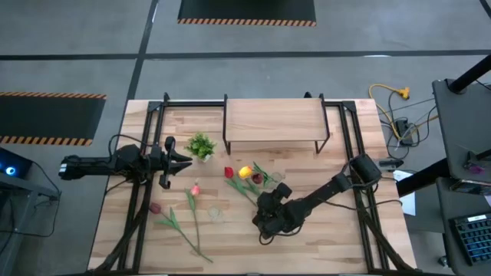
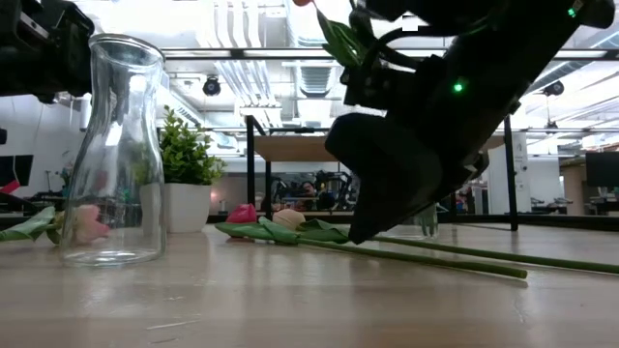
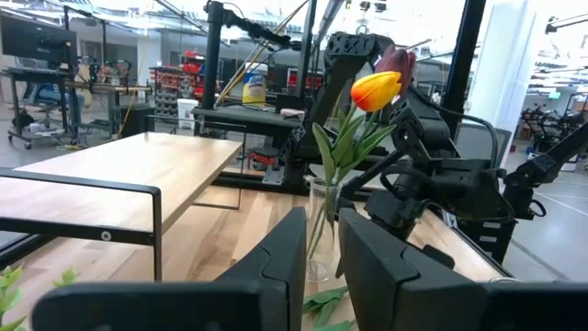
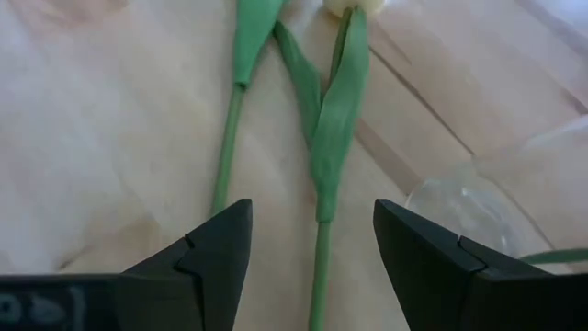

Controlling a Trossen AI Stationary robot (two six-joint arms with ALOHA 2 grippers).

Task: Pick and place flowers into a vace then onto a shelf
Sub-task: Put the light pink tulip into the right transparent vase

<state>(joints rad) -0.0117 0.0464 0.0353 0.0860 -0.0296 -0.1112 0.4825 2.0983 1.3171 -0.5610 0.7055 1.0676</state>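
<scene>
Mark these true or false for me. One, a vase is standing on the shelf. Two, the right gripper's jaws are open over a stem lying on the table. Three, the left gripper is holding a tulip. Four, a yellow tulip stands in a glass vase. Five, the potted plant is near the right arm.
1. False. The shelf carries no vase; the glass vase stands on the table.
2. True. The right gripper has open jaws over a green stem.
3. False. The left gripper holds nothing.
4. True. The yellow tulip is upright in it.
5. False. The potted plant sits by the left gripper.
</scene>
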